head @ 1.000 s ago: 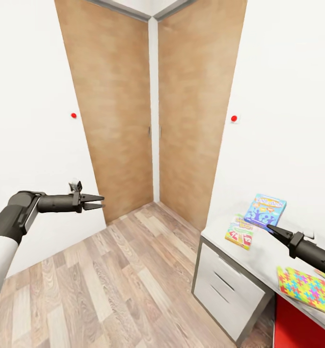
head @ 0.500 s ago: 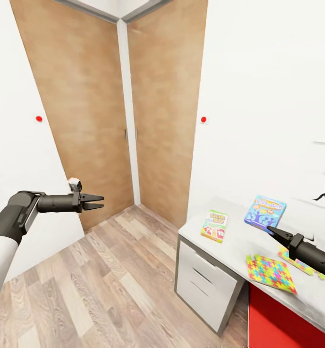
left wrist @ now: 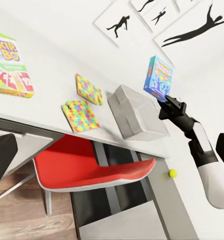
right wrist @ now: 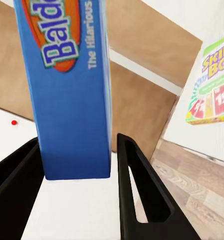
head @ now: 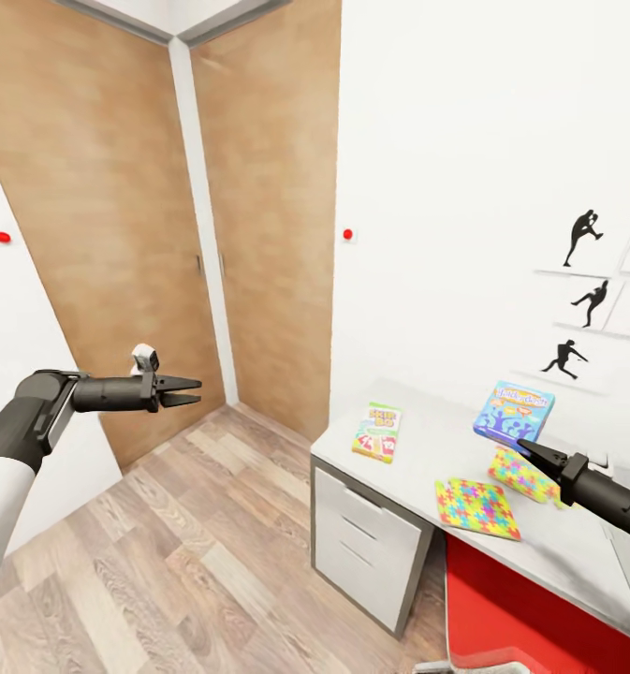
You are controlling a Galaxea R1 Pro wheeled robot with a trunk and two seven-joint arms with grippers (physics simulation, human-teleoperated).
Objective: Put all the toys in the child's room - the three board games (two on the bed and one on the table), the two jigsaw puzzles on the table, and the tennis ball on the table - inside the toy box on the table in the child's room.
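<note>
Two fingers of my right gripper [head: 522, 444] clamp the blue Balderdash box [head: 514, 410] (its lower edge visible between them) above the table [head: 417, 449]. My left gripper [head: 195, 390] hangs wide open over the floor. Skip-Bo box [head: 378, 432] and two jigsaw puzzles [head: 476, 507] lie nearby.

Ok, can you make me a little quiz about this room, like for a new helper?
1. True or false: the blue game lies flat on the table.
2. How many puzzles are on the table? A) one B) two C) three
3. Fill in: the chair under the table is ____.

Key: 1. False, the right gripper holds it. 2. B. 3. Red.
</note>
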